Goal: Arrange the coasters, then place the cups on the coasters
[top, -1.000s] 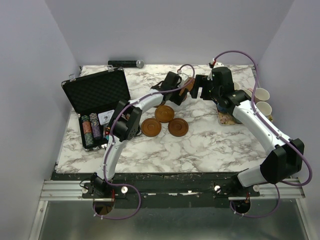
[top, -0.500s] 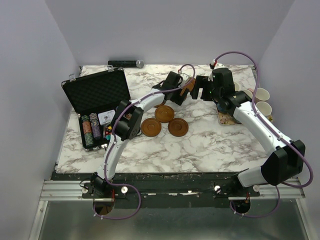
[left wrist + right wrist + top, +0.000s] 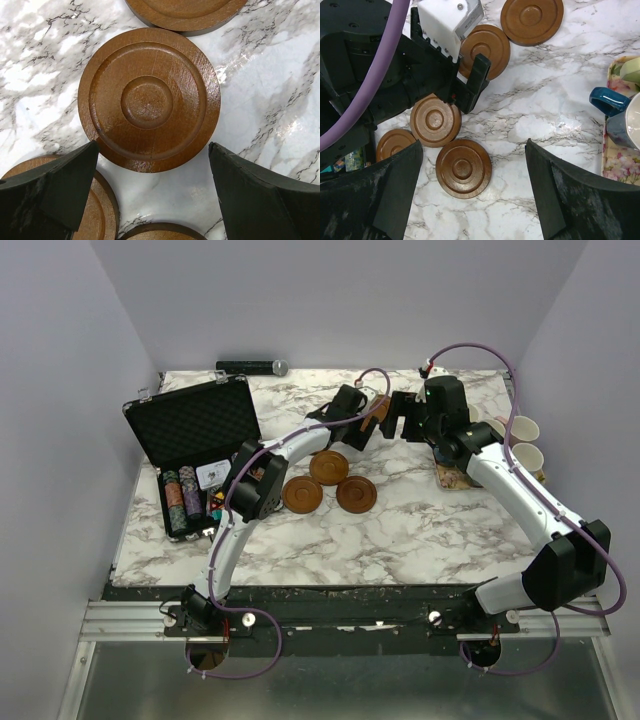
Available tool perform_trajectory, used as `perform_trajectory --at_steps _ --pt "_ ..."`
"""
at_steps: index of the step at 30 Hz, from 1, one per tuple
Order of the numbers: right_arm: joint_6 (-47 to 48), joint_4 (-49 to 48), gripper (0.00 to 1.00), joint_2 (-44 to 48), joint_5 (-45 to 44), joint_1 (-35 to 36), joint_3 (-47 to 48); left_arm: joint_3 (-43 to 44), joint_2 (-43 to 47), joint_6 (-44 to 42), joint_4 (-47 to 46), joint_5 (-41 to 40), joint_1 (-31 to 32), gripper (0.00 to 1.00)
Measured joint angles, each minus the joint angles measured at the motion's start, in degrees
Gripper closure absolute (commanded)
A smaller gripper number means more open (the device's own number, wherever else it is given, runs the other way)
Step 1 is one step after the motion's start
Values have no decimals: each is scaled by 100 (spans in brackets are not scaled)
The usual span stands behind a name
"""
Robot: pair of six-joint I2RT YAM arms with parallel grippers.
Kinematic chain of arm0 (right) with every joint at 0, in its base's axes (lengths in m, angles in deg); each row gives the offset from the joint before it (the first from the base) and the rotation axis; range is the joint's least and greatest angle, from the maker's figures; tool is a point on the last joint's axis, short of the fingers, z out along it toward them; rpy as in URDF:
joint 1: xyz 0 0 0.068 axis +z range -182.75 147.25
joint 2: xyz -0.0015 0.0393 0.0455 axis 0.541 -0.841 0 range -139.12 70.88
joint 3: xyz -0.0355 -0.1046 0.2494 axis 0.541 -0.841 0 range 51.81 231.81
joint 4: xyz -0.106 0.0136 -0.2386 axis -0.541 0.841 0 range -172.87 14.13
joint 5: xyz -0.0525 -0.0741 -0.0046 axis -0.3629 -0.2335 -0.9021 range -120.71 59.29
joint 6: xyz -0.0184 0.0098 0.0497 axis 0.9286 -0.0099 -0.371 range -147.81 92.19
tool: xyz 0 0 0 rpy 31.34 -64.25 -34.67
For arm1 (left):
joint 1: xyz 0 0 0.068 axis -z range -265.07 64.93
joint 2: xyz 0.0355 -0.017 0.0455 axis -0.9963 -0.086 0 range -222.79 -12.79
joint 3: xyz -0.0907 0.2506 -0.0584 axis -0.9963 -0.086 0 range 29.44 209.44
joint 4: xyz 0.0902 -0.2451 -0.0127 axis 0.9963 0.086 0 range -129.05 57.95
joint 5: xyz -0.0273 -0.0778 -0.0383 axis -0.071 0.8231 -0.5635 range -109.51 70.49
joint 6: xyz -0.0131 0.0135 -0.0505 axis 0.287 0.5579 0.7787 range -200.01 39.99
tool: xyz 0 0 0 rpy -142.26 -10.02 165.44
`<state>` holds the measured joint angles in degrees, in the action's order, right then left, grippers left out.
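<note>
Several reddish-brown coasters lie on the marble. Three sit in a cluster (image 3: 328, 467) in the top view, and others lie under the grippers. In the left wrist view, my left gripper (image 3: 152, 147) hangs open just above one coaster (image 3: 149, 100), with parts of three more around it. My right gripper (image 3: 474, 145) is open and empty, high above another coaster (image 3: 463, 167). It faces the left gripper (image 3: 470, 85). The cups stand at the right: a dark blue cup (image 3: 615, 110), a pale yellow-green cup (image 3: 632, 70) and three more cups (image 3: 525, 440) with cream insides.
A floral tray (image 3: 620, 167) holds the cups at the right. An open black case (image 3: 190, 430) with striped poker chips (image 3: 185, 495) stands at the left. A black cylinder (image 3: 250, 367) lies at the back edge. The two grippers (image 3: 385, 420) hang close together.
Both arms have barely shifted. Nothing was taken hold of or let go.
</note>
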<state>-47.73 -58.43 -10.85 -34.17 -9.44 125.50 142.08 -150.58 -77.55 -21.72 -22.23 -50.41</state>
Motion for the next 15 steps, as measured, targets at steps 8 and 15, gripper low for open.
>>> perform_trajectory --at_steps 8,15 --pt "-4 0 9 0 20 0 0 -55 37 151 -4 -87 26 1" --pt "-4 0 8 0 52 0 0 -365 240 236 -39 -168 31 1"
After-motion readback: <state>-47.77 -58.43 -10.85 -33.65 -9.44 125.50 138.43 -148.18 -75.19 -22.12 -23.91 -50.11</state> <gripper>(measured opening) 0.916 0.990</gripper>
